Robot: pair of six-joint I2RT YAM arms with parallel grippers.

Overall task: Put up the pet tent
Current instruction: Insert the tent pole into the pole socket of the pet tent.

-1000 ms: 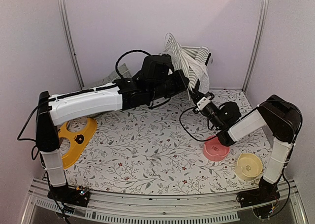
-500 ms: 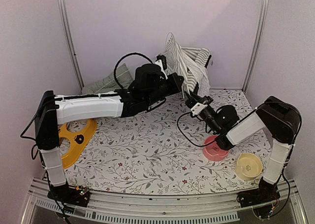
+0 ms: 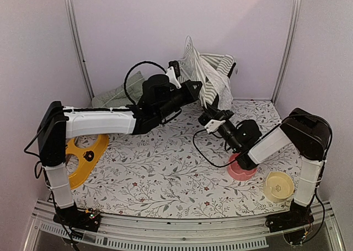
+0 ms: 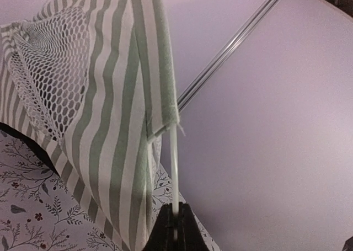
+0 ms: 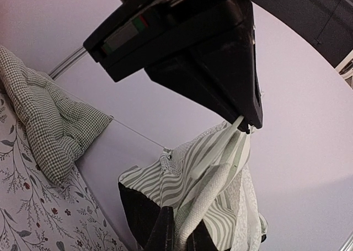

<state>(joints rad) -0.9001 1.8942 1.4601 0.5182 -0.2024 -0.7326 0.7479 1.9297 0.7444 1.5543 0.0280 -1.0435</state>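
Tent (image 3: 212,77) stood half-collapsed at the table's (image 3: 154,163) far edge, right of centre. Left gripper (image 4: 175,220) was clamped on a pole (image 4: 173,163); right gripper (image 5: 179,231) pinched its fabric (image 5: 204,168). Advised: feed the pole slowly, fabric held taut, avoiding the mesh (image 4: 55,69).

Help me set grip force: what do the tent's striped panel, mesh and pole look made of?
Pet tent panel: matte woven fabric, creased, draping. Mesh: white open netting. Pole, pinched in the left hand: thin, smooth, whitish, probably fiberglass or plastic.
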